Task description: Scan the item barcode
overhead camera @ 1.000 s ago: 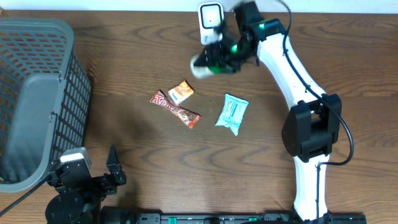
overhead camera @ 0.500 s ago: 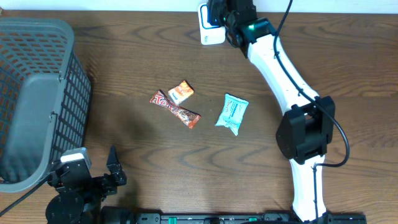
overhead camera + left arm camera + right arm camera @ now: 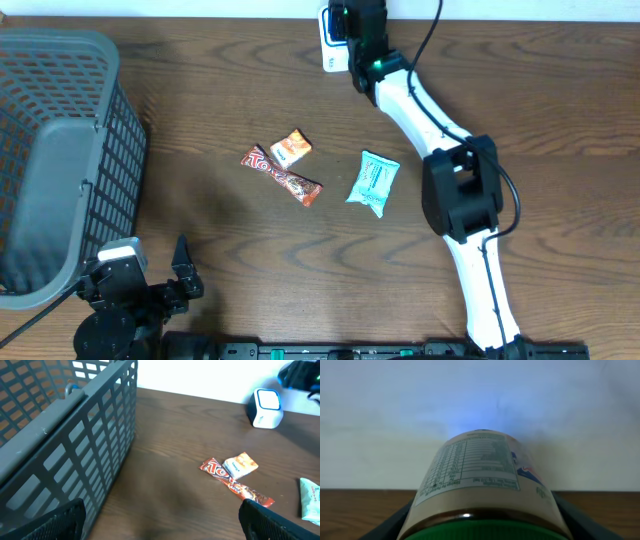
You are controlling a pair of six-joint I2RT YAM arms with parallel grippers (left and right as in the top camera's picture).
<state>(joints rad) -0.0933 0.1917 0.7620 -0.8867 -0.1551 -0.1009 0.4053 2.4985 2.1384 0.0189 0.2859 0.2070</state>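
One bottle (image 3: pixel 482 480) is grasped by the right hand (image 3: pixel 358 22) beside the scanner (image 3: pixel 331 47) at top centre, scan apparently underway, while three packets (image 3: pixel 373 183) wait unscanned.

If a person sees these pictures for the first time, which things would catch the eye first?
The white right arm reaches across to the table's far edge, where its right gripper holds a green-capped bottle with a printed label near the small white box scanner. A large grey plastic basket fills the left side, and three snack packets lie in the middle.
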